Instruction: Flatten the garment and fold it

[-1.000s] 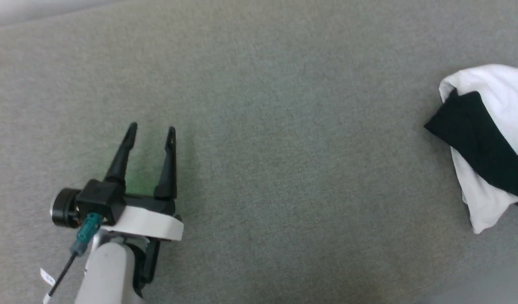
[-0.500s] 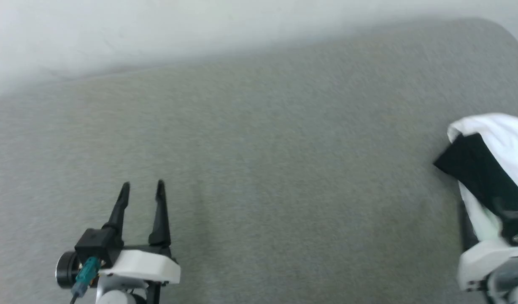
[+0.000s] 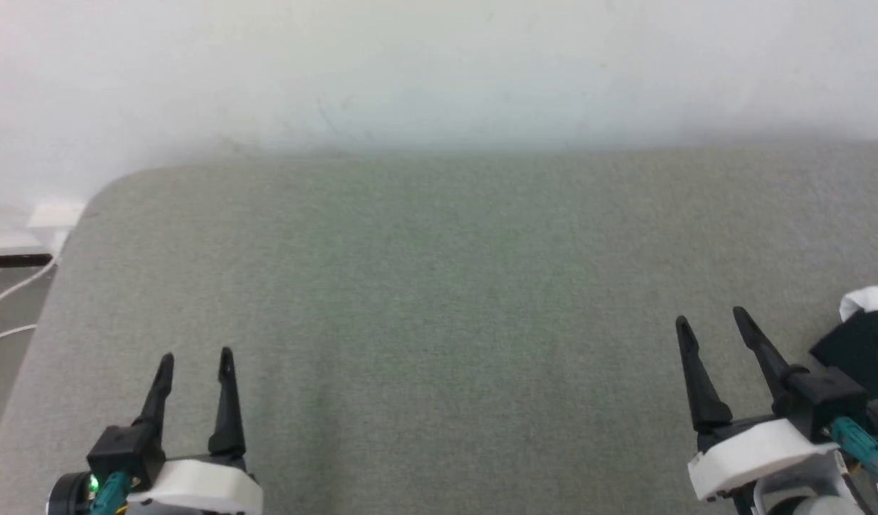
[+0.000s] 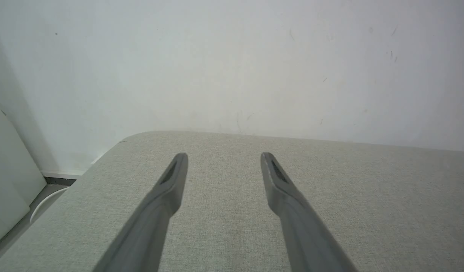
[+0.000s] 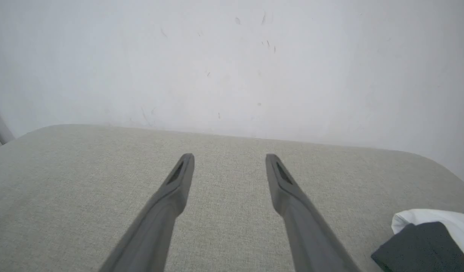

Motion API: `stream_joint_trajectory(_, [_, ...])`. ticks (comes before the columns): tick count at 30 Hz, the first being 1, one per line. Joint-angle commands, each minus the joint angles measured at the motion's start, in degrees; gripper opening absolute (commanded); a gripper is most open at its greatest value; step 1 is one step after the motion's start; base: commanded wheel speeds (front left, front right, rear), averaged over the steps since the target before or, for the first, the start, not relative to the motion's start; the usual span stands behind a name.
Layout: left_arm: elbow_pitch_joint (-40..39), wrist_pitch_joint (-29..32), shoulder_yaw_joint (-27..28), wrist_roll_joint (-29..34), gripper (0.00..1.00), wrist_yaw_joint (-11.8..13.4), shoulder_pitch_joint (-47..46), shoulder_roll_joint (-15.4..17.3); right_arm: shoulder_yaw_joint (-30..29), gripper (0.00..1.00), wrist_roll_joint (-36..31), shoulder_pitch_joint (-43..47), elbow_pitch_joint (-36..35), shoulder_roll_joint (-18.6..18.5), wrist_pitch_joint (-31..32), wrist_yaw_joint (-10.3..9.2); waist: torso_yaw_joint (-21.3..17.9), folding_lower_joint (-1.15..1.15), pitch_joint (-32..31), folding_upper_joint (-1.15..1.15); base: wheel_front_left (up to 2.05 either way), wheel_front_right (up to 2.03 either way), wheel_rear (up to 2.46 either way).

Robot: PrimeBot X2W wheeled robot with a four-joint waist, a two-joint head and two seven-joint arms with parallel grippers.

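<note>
Two cables left of pad; garment apparently bunched right.

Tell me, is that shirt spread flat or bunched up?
Bunched up, judging by the visible part: the garment lies heaped, black cloth lapped over white.

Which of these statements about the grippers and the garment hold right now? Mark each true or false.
The left gripper is open and empty. True.
The right gripper grips the garment. False: it is open, with the garment lying to its right.
The garment is spread flat in the middle. False: it lies bunched at the right side of the grey surface.
A white wall stands behind the surface. True.
</note>
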Motion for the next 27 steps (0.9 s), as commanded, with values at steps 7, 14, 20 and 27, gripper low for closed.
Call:
stream_joint_trajectory(7, [2.0, -0.1, -0.9, 0.1, 1.0, -2.7, 1.8, 2.3, -1.3, 1.0, 3.1, 6.0, -4.4, 0.2, 0.5, -0.12, 2.2, 0.01, -3.5, 0.0, 0.0, 0.0, 0.0])
stream_joint_trajectory(14, [3.6, 0.0, -3.3, 1.3, 1.0, -3.0, 2.6, 2.3, -1.5, 1.0, 4.9, 9.2, -4.7, 0.2, 0.9, -0.12, 1.2, 0.01, -4.1, 0.0, 0.0, 0.0, 0.0])
stream_joint_trajectory(20, [4.3, 0.0, -4.4, 1.2, 1.0, -3.0, 1.9, 2.0, -0.8, 1.0, 5.2, 8.6, -3.6, 0.2, 0.9, -0.12, 0.9, 0.01, -3.7, 0.0, 0.0, 0.0, 0.0])
stream_joint_trajectory(27, [4.4, -0.1, -4.8, 1.0, 1.0, -2.7, 1.4, 1.8, -0.4, 1.0, 4.9, 7.6, -2.4, 0.2, 0.4, -0.12, 0.9, 0.01, -3.3, 0.0, 0.0, 0.0, 0.0])
